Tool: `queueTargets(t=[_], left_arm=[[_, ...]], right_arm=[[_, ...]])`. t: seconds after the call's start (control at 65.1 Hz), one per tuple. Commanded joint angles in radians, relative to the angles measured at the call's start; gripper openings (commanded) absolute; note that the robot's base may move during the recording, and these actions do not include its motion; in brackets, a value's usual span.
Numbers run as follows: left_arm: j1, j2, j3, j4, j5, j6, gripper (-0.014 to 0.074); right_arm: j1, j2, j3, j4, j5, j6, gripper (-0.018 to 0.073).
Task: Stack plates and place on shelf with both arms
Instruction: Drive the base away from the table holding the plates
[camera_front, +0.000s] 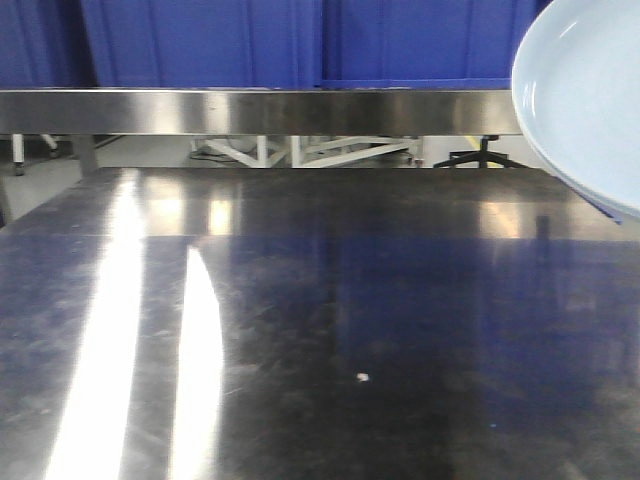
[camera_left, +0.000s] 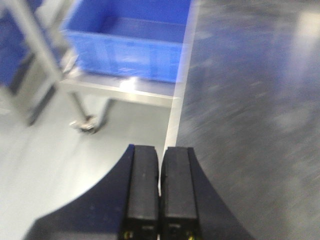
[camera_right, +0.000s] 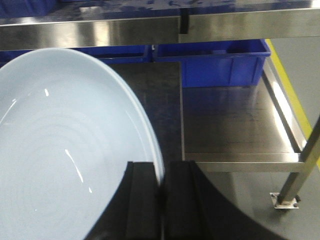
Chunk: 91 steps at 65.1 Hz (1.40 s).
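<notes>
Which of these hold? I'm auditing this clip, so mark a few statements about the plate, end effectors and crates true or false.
1. The right end effector grips the plate by its rim. True.
2. The left end effector holds a plate too. False: it is shut on nothing.
3. The plate lies flat on the dark tabletop. False: it is held up above it, at the front view's upper right.
4. Blue crates show above the rail of the shelf. True.
</notes>
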<state>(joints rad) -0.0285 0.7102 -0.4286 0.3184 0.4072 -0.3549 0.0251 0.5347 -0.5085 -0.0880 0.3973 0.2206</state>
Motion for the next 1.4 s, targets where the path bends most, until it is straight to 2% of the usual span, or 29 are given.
queueTargets(t=[0.0,1.382], left_arm=[[0.002,-0.003,-0.029,0.010,-0.066,-0.008,0.0083],[0.002,-0.003,-0.029,0.010,-0.066,-0.008,0.0082]], right_arm=[[-0.005,0.001,-0.029,-0.008,-0.095,-0.003,0.0056],[-0.005,0.001,-0.029,-0.008,-0.095,-0.003,0.0056]])
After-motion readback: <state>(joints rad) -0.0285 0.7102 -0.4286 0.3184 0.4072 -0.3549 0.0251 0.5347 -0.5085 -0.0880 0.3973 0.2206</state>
